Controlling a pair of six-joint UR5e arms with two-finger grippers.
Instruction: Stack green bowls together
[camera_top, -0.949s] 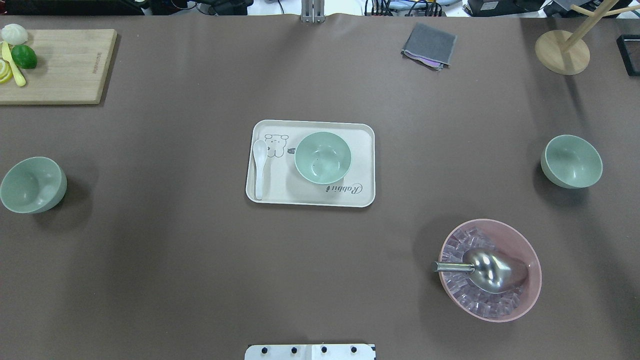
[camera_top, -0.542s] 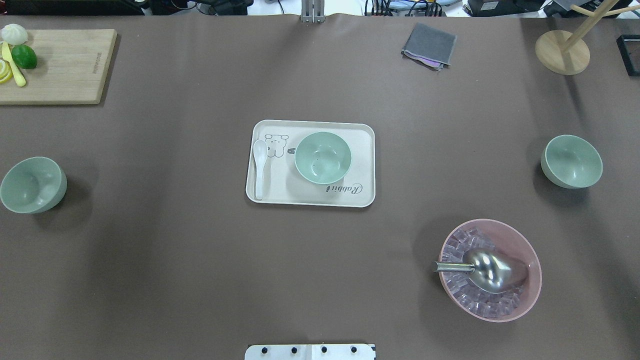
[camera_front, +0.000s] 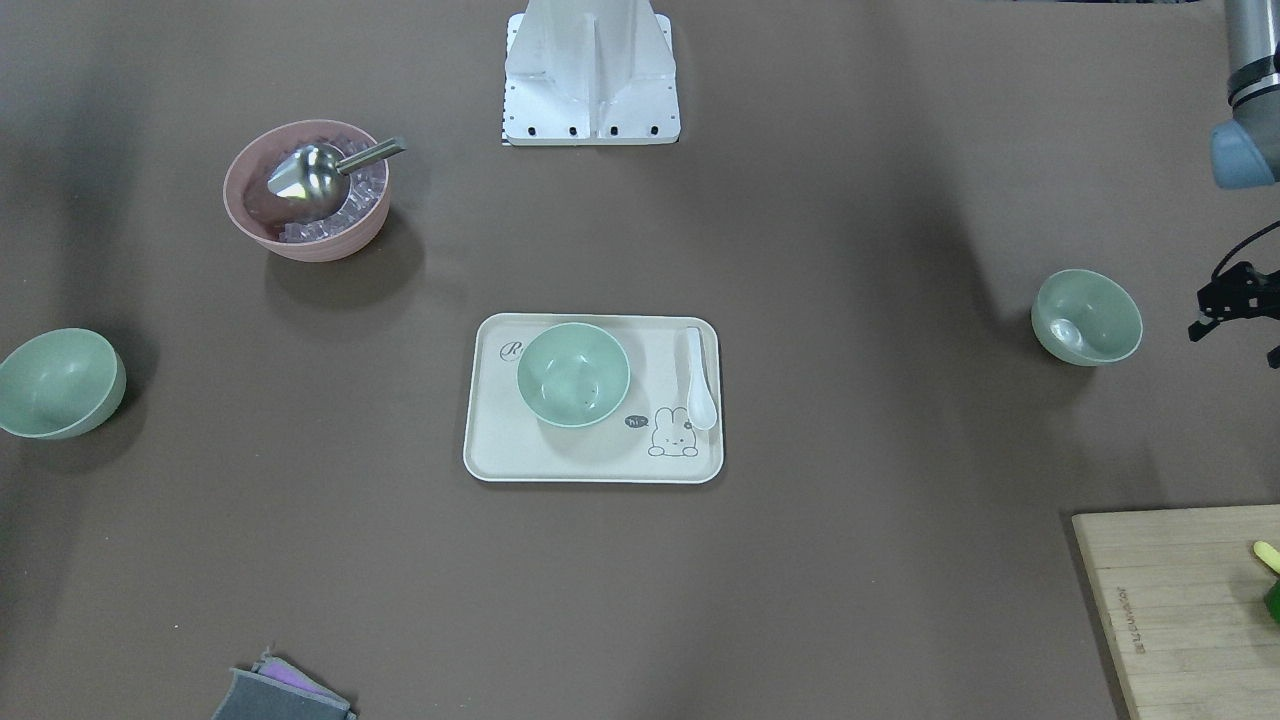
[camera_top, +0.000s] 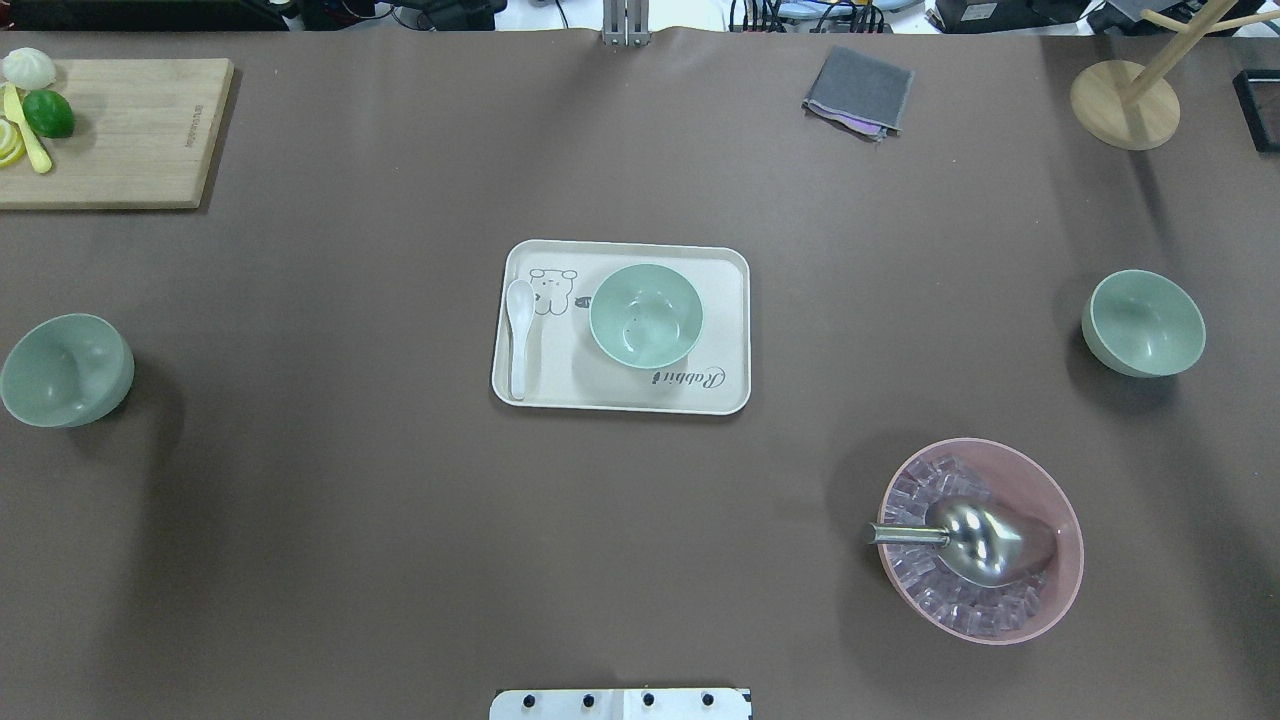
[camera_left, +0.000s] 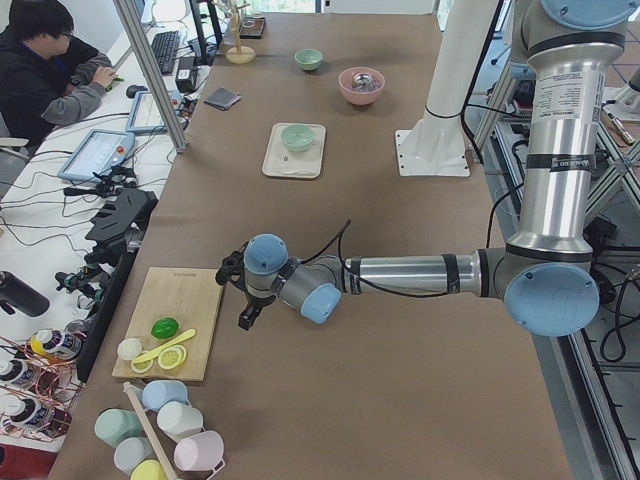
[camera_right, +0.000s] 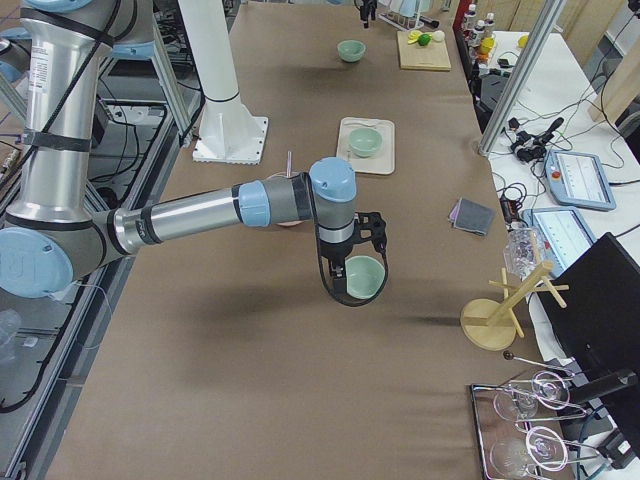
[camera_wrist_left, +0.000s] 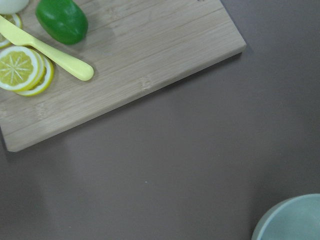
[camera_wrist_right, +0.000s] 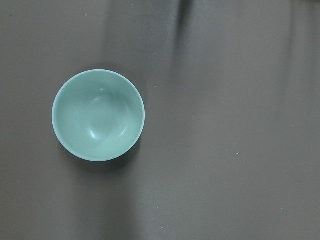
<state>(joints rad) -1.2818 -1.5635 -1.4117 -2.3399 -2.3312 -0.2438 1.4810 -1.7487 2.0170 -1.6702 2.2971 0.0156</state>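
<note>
- My left gripper (camera_left: 240, 296) hangs above the counter near its left edge, between the cutting board (camera_top: 130, 130) at the far left corner and the left green bowl (camera_top: 65, 370).
- Left finger opening: wide open. No bowl is gripped.
- My right gripper (camera_right: 372, 240) hangs above the right green bowl (camera_top: 1143, 322), clear of it. This bowl stands upright near the counter's right edge.
- Right finger opening: wide open. No bowl is gripped.
- The centre green bowl (camera_top: 646, 315) stands upright on the tray (camera_top: 620, 408) at the counter's middle, beside a white spoon (camera_top: 519, 335).
- All three green bowls are well apart; none is stacked.
- The pink bowl (camera_top: 1068, 580) holds clear cubes and a metal scoop (camera_top: 985, 540), and stands toward the near right corner.
</note>
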